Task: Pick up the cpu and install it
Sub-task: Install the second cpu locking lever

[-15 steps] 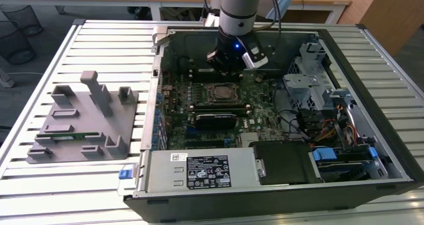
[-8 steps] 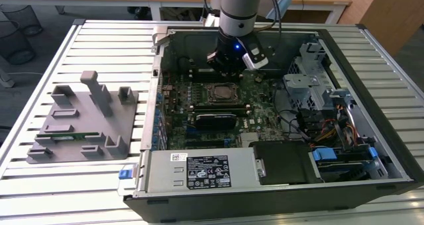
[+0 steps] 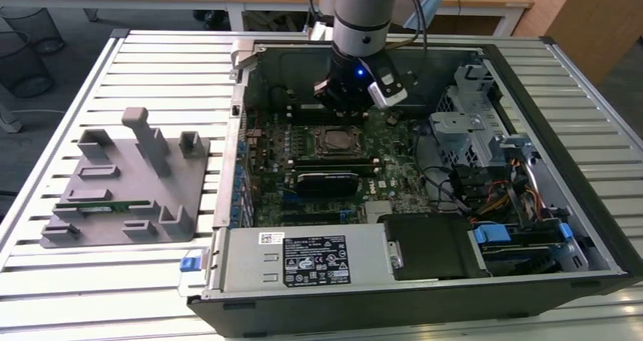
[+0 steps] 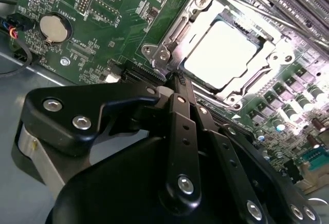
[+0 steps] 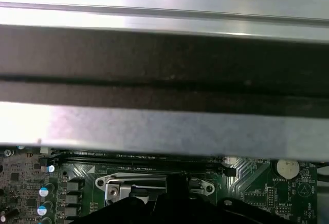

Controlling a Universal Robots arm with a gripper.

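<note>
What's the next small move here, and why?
Probably a short straight lift. The cpu already lies flat inside the socket, and the gripper hangs at the socket's edge with jaws shut on nothing, so backing away without brushing the frame looks safest.

white label (image 3: 315, 260) on power supply (image 3: 301, 260) carries print, illegible; motherboard (image 4: 92, 23) silkscreen lettering partly readable

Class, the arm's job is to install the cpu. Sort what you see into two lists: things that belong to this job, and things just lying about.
Belongs to the job:
- cpu, lying in the socket
- gripper, just beside the socket
- motherboard

Just lying about:
- grey holder block on the table
- power supply
- drive cage
</note>
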